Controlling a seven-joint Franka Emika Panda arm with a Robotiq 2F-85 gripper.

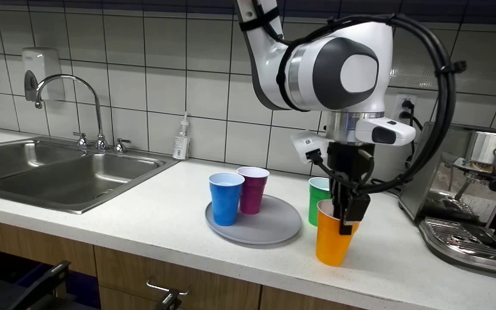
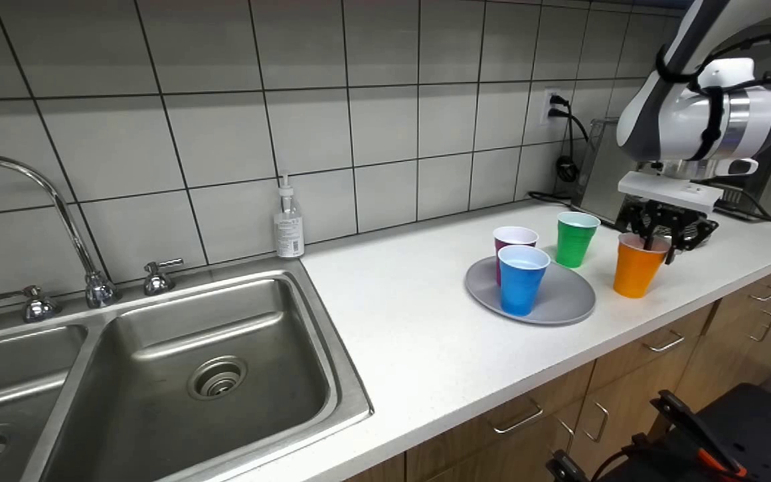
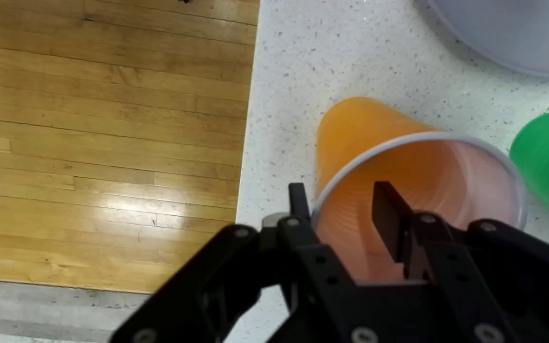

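My gripper [image 1: 341,223] is open and points down over the orange cup [image 1: 332,245]. In the wrist view, one finger is inside the cup [image 3: 355,124] and one is outside, with the rim between the fingertips [image 3: 340,190]. The inside finger stands apart from the wall; I cannot tell whether the outside finger touches it. The orange cup stands on the counter. A green cup [image 1: 317,198] stands just behind it and also shows in the wrist view [image 3: 548,157]. A blue cup [image 2: 521,284] and a purple cup [image 1: 252,193] stand on a grey plate [image 2: 569,294].
A metal coffee machine [image 1: 459,193] stands beside the arm. A double sink [image 2: 211,321] with a faucet [image 1: 75,79] is at the far end. A soap bottle [image 2: 289,227] stands by the tiled wall. The counter's front edge [image 3: 245,157] runs close to the orange cup.
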